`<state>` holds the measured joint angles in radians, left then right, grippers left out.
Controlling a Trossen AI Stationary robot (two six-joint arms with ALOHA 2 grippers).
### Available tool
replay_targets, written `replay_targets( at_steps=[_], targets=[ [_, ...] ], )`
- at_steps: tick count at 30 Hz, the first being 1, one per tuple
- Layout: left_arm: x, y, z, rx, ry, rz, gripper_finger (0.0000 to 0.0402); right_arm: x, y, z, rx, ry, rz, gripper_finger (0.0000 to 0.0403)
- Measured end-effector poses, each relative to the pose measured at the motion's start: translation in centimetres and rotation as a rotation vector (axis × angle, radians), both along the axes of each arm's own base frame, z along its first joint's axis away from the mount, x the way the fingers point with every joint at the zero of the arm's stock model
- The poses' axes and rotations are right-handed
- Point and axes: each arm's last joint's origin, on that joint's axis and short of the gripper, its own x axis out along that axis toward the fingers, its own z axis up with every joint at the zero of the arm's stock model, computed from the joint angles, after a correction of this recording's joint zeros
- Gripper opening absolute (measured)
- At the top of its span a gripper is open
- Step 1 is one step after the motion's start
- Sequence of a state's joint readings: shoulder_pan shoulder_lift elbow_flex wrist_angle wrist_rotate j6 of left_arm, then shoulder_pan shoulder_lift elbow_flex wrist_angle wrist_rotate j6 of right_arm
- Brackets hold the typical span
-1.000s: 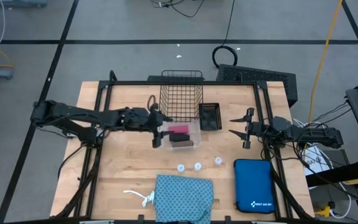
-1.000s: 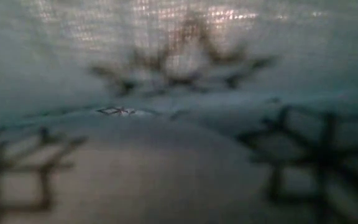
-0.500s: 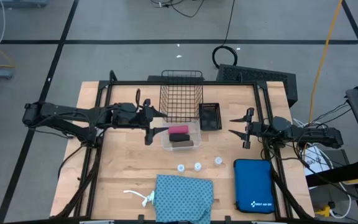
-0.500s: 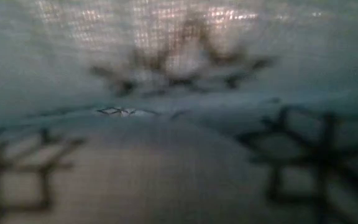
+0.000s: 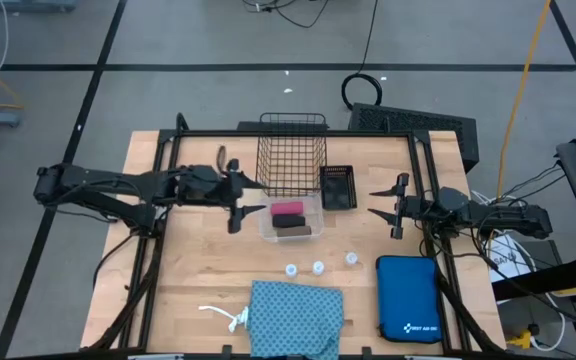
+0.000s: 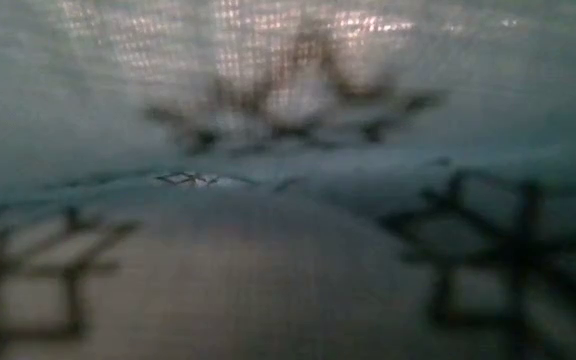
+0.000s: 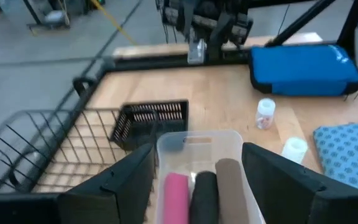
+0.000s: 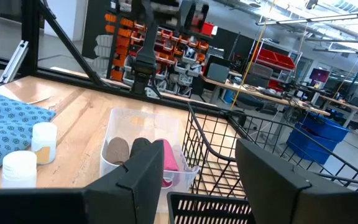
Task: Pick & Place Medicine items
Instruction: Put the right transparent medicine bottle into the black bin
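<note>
1. Clear bin [image 5: 291,217]: mid-desk [image 5: 198,270], directly in front of the wire basket [image 5: 292,152]. It holds the pink roll [image 5: 287,209], a dark roll and the brown roll [image 5: 290,229].
2. Left end effector [image 5: 240,200]: just left of the clear bin, fingers spread wide, holding nothing.
3. Right end effector [image 5: 385,202]: right of the bin, beyond the black tray [image 5: 337,186], fingers apart, empty.
4. Three vials [image 5: 318,266]: in front of the bin.
5. Teal cloth [image 5: 296,317]: at the desk's front edge, in front of the vials, white string at its left.
6. Blue case [image 5: 409,298]: right of the cloth.

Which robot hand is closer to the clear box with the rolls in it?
The left. The left gripper sits just beside the clear box, jaws open. The right gripper waits farther off, past the small black basket.
</note>
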<state>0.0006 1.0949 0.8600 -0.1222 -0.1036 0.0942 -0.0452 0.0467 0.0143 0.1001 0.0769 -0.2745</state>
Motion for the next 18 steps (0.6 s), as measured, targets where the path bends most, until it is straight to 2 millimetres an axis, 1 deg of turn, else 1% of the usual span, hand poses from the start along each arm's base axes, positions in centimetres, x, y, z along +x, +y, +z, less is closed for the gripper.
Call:
replay_targets(
  at_steps=[2,5,7,9,11,14,18],
  targets=[
    [-0.4,0.0,0.7,0.014,-0.031,-0.004,0.0252,0.0,0.0,0.0,0.0,0.0,0.0,0.0192],
    [-1.3,0.0,0.2,0.038,-0.049,-0.012,0.0259,0.0,0.0,0.0,0.0,0.0,0.0,0.0191],
    [-1.7,0.1,0.2,0.048,-0.122,-0.006,0.0263,0.0,0.0,0.0,0.0,0.0,0.0,0.019],
    [-2.8,0.4,-0.6,0.049,-0.14,0.011,0.0266,0.0,0.0,0.0,0.0,0.0,0.0,0.019],
    [-3.5,0.7,-1.2,0.044,-0.198,0.03,0.0265,0.0,0.0,0.0,0.0,0.001,0.0,0.0191],
    [-5.0,1.0,-2.6,0.02,-0.253,0.051,0.0259,0.0,0.0,0.0,0.0,0.004,0.0,0.0192],
    [-6.7,1.1,-3.7,-0.005,-0.356,0.067,0.0251,0.0,0.0,0.0,0.0,-0.003,-0.001,0.019]
  ],
)
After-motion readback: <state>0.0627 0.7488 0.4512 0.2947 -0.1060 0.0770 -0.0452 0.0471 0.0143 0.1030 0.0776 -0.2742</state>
